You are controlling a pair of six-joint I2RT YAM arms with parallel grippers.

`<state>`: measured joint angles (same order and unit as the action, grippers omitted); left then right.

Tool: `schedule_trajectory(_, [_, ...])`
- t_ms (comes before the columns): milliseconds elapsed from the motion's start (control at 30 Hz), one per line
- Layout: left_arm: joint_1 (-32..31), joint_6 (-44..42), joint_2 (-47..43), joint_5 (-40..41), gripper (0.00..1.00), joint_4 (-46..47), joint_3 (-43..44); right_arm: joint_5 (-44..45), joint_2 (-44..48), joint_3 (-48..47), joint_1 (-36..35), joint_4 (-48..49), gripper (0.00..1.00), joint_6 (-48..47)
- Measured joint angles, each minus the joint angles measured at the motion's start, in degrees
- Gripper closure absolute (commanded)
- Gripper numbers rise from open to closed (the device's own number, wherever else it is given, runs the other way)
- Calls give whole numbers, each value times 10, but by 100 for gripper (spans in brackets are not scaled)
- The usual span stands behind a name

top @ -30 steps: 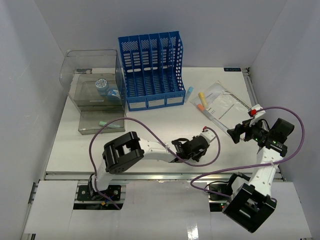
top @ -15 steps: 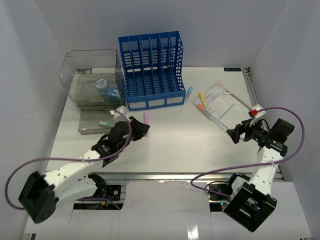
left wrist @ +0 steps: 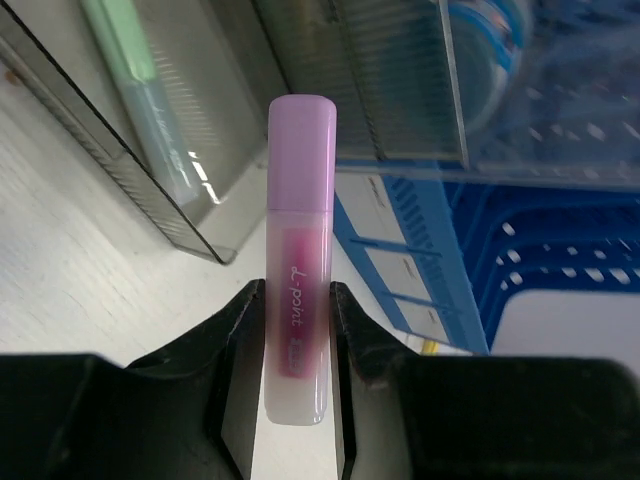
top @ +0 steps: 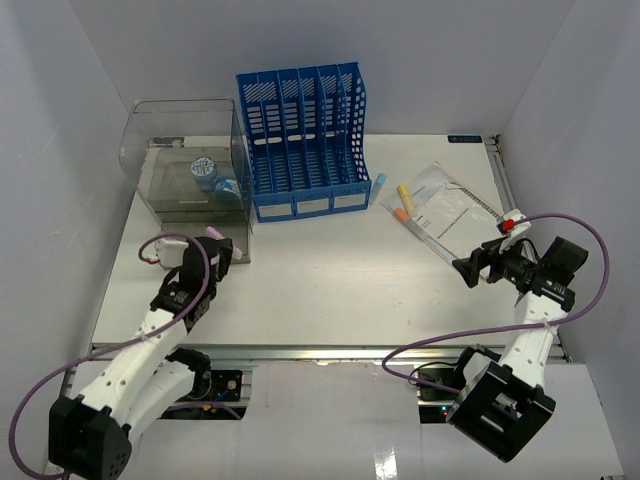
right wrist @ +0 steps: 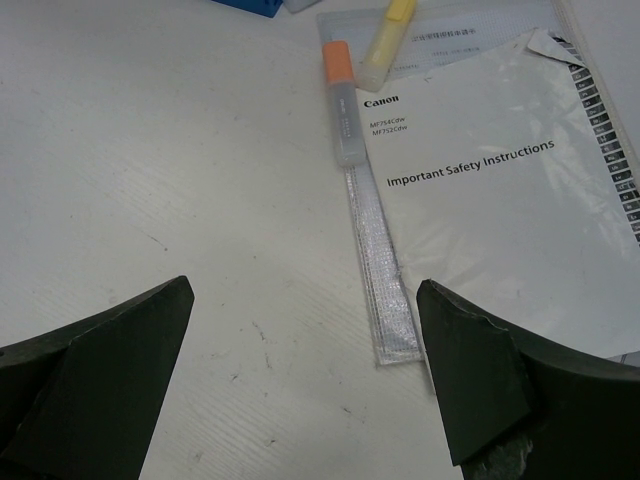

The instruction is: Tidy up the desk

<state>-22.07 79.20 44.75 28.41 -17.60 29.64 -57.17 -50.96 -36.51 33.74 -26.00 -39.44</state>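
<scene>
The white desk fills the top view. My left gripper is shut on a purple highlighter and holds it at the front of the clear box's low tray. In the left wrist view the purple highlighter stands between my fingertips, cap pointing at the tray, where a green highlighter lies. My right gripper is open and empty over bare desk, just short of a plastic document sleeve; in the right wrist view the gripper points at the sleeve.
A clear plastic box stands at the back left with a blue file rack beside it. Blue, yellow and orange highlighters lie by the sleeve. The orange one lies on the sleeve's left edge.
My left arm has swung from the desk's middle to the left, carrying the purple highlighter to the tray in front of the clear box. The right arm has barely moved.
</scene>
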Motion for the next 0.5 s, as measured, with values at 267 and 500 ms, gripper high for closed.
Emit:
schedule_trajectory(267, [178, 4, 215, -144, 78, -3, 112, 0, -1, 0, 0, 0, 0, -6])
schedule_trajectory(500, [218, 1, 297, -214, 34, 3, 152, 24, -47, -2, -44, 14, 2, -16])
